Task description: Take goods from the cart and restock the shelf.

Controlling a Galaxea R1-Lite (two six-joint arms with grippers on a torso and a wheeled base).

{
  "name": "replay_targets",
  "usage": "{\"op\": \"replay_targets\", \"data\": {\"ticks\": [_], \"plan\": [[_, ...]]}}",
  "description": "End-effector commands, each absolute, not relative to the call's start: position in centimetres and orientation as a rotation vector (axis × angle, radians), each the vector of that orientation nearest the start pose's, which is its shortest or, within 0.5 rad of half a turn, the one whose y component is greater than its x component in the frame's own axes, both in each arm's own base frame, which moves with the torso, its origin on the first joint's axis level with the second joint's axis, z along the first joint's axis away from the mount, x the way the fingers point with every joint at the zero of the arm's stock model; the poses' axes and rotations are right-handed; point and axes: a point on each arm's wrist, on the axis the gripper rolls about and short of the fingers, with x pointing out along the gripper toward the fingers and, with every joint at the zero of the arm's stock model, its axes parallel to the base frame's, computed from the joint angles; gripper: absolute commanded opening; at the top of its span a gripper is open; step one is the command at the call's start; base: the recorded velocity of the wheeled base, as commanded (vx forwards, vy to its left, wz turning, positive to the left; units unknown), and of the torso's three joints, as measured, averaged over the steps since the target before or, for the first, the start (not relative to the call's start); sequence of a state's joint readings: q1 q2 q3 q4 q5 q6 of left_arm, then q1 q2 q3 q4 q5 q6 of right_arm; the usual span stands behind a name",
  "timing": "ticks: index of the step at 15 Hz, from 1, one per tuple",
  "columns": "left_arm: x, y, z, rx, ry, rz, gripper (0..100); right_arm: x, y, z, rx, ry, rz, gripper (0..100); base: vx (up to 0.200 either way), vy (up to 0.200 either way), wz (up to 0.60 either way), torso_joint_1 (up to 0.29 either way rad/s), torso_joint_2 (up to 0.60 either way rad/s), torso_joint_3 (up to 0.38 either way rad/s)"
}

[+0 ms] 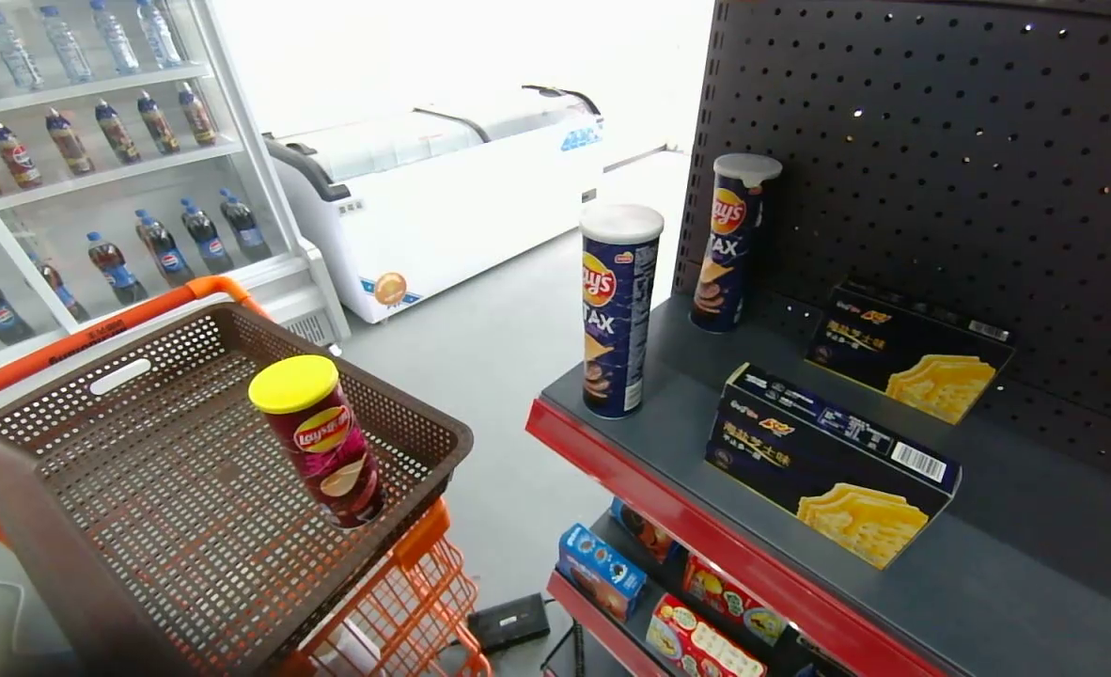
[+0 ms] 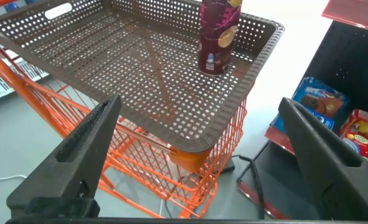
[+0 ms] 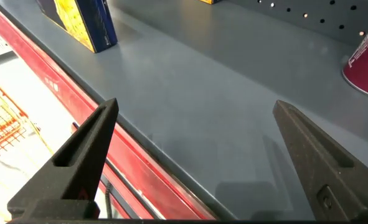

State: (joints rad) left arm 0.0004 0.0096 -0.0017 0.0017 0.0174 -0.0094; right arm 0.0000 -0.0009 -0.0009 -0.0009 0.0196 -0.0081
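Maroon chip can (image 1: 320, 440) upright in brown basket (image 1: 67, 527), yellow lid up

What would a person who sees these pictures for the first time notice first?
Probably the maroon can with a yellow lid, which stands upright and alone in the brown basket on the orange cart. After that, the front blue can and the back blue can, both upright on the grey shelf, with the front dark box and the rear dark box to their right.
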Motion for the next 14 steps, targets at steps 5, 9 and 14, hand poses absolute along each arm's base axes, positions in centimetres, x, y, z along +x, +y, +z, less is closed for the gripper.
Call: {"op": "replay_targets", "data": {"ticks": [5, 9, 14], "plan": [[-2.2, 0.0, 7.6, -0.003, 0.011, 0.015, 100, -2.3, 0.0, 7.6, -0.009, -0.003, 0.020, 100, 0.000, 0.000, 0.24, 0.002, 0.00, 0.001], [-2.2, 0.0, 7.7, 0.000, 0.006, 0.009, 100, -2.3, 0.0, 7.6, -0.009, -0.002, 0.020, 100, 0.000, 0.000, 0.00, 0.000, 0.00, 0.000], [3.2, -0.4, 19.6, 0.078, 0.174, -0.186, 100, -2.3, 0.0, 7.6, -0.009, -0.002, 0.020, 100, 0.000, 0.000, 0.00, 0.000, 0.00, 0.000]]}}
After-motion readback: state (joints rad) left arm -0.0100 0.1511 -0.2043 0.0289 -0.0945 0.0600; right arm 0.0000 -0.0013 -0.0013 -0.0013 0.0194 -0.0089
